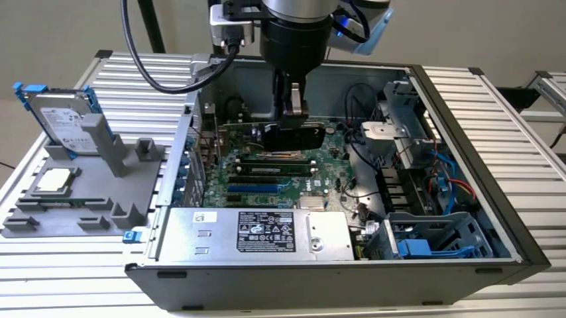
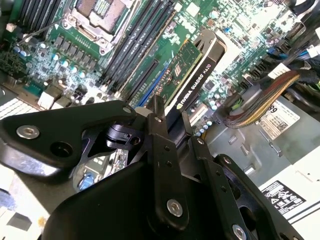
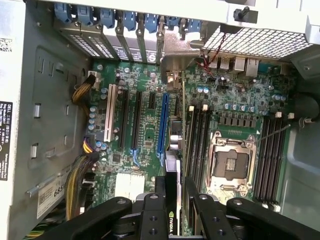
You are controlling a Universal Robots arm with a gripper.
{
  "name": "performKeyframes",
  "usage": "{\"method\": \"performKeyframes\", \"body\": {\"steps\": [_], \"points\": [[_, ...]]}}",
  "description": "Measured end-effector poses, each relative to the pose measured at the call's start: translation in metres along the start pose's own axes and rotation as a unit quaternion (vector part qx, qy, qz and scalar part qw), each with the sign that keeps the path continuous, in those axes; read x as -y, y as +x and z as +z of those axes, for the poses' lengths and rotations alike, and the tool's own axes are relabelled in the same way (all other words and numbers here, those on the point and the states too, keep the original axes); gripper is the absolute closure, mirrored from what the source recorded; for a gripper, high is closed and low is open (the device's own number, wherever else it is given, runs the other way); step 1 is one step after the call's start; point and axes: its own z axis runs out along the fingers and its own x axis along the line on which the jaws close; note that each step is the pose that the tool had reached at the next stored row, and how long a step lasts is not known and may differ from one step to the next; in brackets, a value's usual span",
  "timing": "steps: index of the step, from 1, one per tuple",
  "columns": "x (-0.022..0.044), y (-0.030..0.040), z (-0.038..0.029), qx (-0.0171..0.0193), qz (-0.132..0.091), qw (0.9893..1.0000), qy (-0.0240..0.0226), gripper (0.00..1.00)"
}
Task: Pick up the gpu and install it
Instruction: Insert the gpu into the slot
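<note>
My gripper (image 1: 293,119) reaches down into the open computer case (image 1: 460,132), shut on the gpu (image 1: 296,137). The gpu hangs on edge above the green motherboard (image 1: 332,179), black cooler side facing the camera. In the second wrist view the fingers (image 2: 156,125) clamp the card's near end, and the black cooler of the gpu (image 2: 200,75) stretches away over the board. In the first wrist view the gpu (image 3: 173,177) shows edge-on between the fingers (image 3: 159,207), just beside the long blue slot (image 3: 162,125). Its silver bracket (image 3: 175,65) points toward the rear slot openings.
A hard drive (image 1: 62,122) with blue clips and a small silver chip (image 1: 53,180) sit on the grey fixture (image 1: 79,212) at the exterior view's left. Inside the case are the power supply (image 1: 256,232), the CPU socket (image 3: 227,162), memory sticks (image 3: 197,145), cables (image 1: 442,179) and a drive cage (image 1: 433,238).
</note>
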Motion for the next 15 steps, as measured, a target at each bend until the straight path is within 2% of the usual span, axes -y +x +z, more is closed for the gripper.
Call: {"method": "performKeyframes", "body": {"steps": [15], "points": [[0.0,0.0002,0.0058,-0.0001,0.0,1.0,0.0004,1.0]]}}
